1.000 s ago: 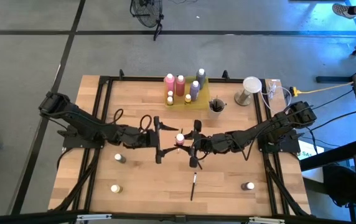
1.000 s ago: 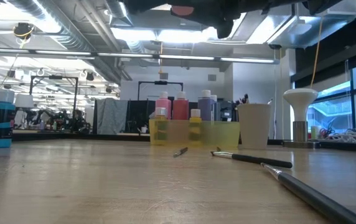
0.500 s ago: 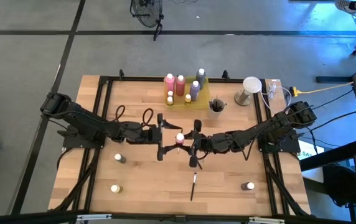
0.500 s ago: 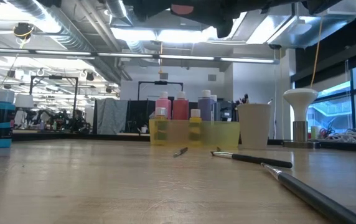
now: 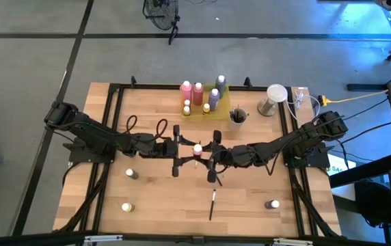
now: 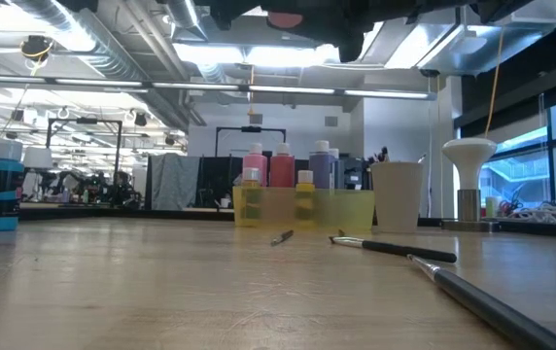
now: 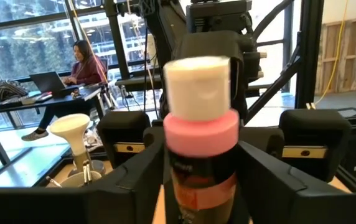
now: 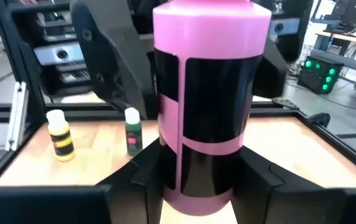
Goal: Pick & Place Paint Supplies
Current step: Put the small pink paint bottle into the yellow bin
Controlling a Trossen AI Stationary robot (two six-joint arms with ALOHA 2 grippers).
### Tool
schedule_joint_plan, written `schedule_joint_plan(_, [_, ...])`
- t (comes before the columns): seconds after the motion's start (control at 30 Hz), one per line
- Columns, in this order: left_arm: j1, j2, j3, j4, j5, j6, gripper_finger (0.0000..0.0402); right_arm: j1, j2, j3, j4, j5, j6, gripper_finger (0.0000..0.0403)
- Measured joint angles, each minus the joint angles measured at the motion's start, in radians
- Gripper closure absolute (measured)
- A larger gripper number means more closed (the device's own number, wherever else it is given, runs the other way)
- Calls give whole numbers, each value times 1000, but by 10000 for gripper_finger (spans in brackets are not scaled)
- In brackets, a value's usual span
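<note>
- The pink bottle (image 5: pixel 197 149) is squeezed by the right gripper (image 5: pixel 209 156).
- It is touched by the closing left gripper (image 5: pixel 182 151); it could be dropped.

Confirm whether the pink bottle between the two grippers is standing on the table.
No. In the low view the pink bottle hangs at the top of the picture, high above the bare wooden table.

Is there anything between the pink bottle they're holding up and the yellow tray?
Nothing visible. The pink bottle is held above mid-table between the left gripper and right gripper; bare wood lies between it and the yellow tray.
</note>
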Motion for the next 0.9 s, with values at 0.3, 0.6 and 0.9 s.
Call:
schedule_joint_plan(0.3, [-6,0,-1,5,-5,6,283,9,-5,0,-66,-2,25,201])
schedule_joint_plan(0.6, [-6,-1,0,-25,-33,-3,277,118,-187,-2,-412,204,116,174])
schedule_joint_plan(0.9, [-6,-1,0,-106,-15,-38,278,211,-363,-2,-371,360,-35,174])
